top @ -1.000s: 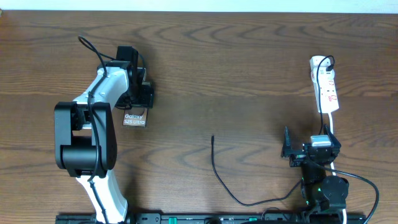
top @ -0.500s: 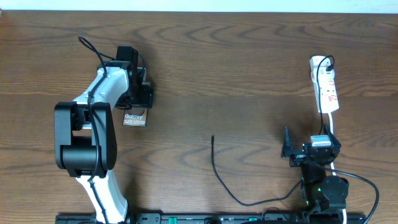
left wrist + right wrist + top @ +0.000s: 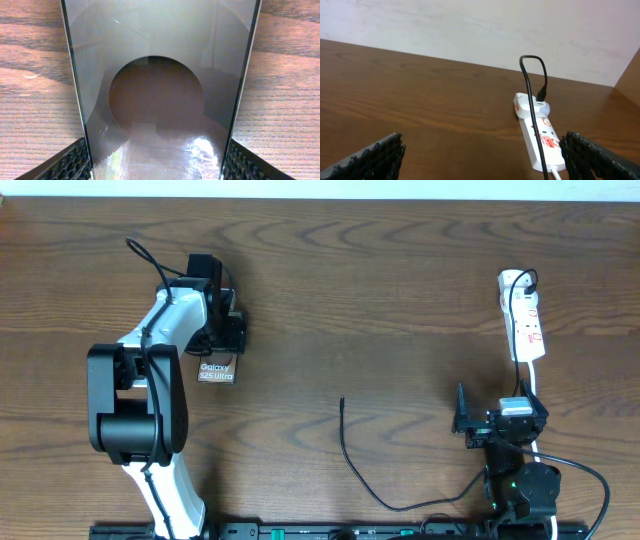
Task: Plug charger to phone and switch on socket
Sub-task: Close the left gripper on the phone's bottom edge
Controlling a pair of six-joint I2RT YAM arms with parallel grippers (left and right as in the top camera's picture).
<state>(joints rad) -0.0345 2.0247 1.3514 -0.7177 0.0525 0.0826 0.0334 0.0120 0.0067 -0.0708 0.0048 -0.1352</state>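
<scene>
Left pincer (image 3: 157, 167) grasps phone (image 3: 157, 60) by its long edges, upper left of overhead; glass slick, rigid, fragile. Right pincer (image 3: 480, 162) released, empty. Charger (image 3: 345, 448) limp and light, mid-worktop (image 3: 400, 280); best taken just behind plug tip. Socket (image 3: 540, 142) upper right.

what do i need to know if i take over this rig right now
Left end effector: straddling the phone, pads at its edges; grip unclear.
Right end effector: open, empty, facing the socket.
Charger: tip loose mid-table, apart from the phone.
Done: nothing at the phone yet.
To do: plug tip into phone, switch socket on; switch state unreadable.
</scene>
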